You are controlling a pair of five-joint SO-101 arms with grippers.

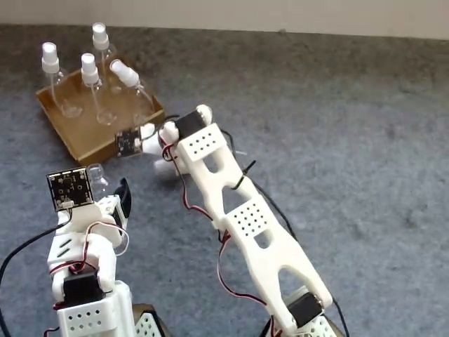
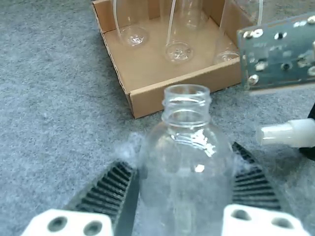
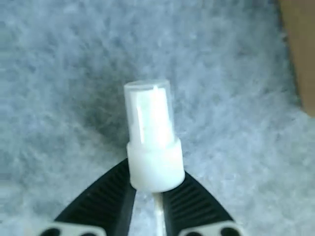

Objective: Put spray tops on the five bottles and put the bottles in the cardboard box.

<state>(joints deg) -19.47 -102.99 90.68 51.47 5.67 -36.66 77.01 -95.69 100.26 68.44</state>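
My left gripper (image 2: 182, 169) is shut on a clear bottle (image 2: 184, 162) with a bare neck, held upright just above the carpet; from above the bottle (image 1: 97, 177) and left gripper (image 1: 106, 189) sit near the lower left. My right gripper (image 3: 155, 189) is shut on a white spray top (image 3: 153, 147), down at the carpet. In the high view the right gripper (image 1: 165, 161) and spray top (image 1: 161, 169) are right of the bottle, close to the cardboard box (image 1: 98, 151). The spray top (image 2: 285, 133) lies sideways, apart from the bottle's mouth.
The cardboard box (image 2: 187, 86) stands at the upper left with several capped spray bottles (image 1: 90, 77) in it, one leaning. The right arm's camera board (image 2: 278, 54) hangs by the box's near corner. Grey carpet stretches open to the right (image 1: 351, 140).
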